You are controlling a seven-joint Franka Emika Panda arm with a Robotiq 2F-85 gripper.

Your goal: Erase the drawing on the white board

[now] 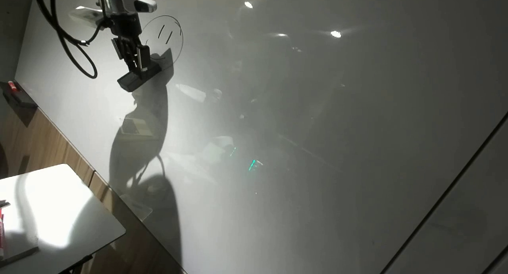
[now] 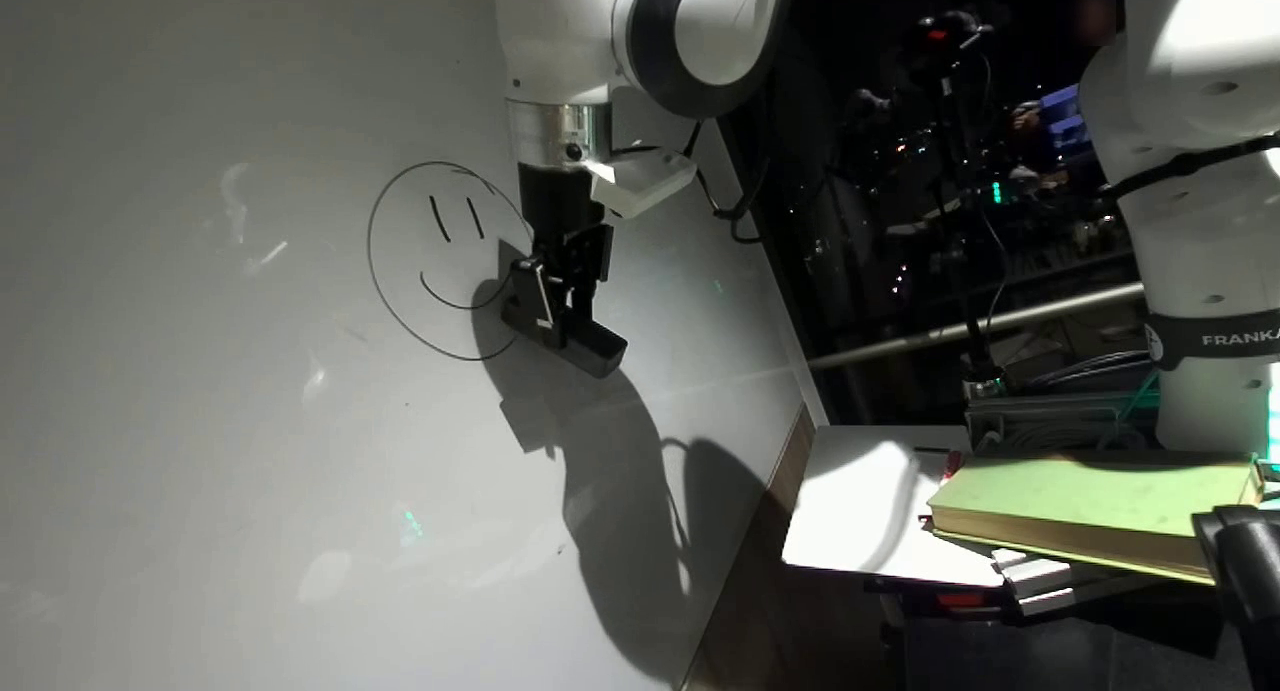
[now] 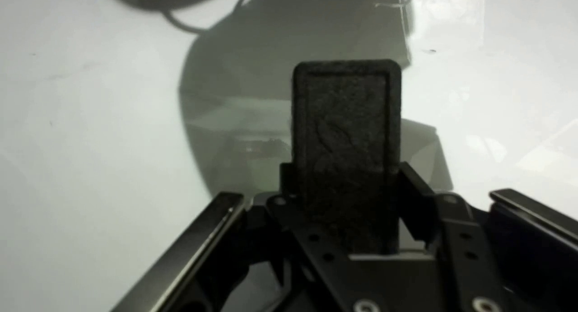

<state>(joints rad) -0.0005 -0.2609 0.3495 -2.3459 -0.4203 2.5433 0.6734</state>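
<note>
The drawing, a thin dark smiley face, shows in both exterior views (image 1: 169,37) (image 2: 441,221) on the large grey-white board (image 1: 297,107) (image 2: 200,471) (image 3: 90,167). My gripper (image 1: 139,69) (image 2: 565,321) (image 3: 347,181) is shut on a dark block-shaped eraser (image 1: 129,81) (image 2: 600,349) (image 3: 347,113), with a finger on each side. The eraser is tilted and sits beside the lower part of the face. Its shadow is offset, so it seems apart from the board. The gripper and eraser hide part of the circle. The drawing is out of the wrist view.
A small white table (image 1: 67,210) (image 2: 850,491) stands below the board. A thick green book (image 2: 1090,496) lies on it. A dark box (image 1: 18,96) with a red item sits at the board's edge. A dark seam (image 1: 444,194) crosses the board. Cables hang by the wrist.
</note>
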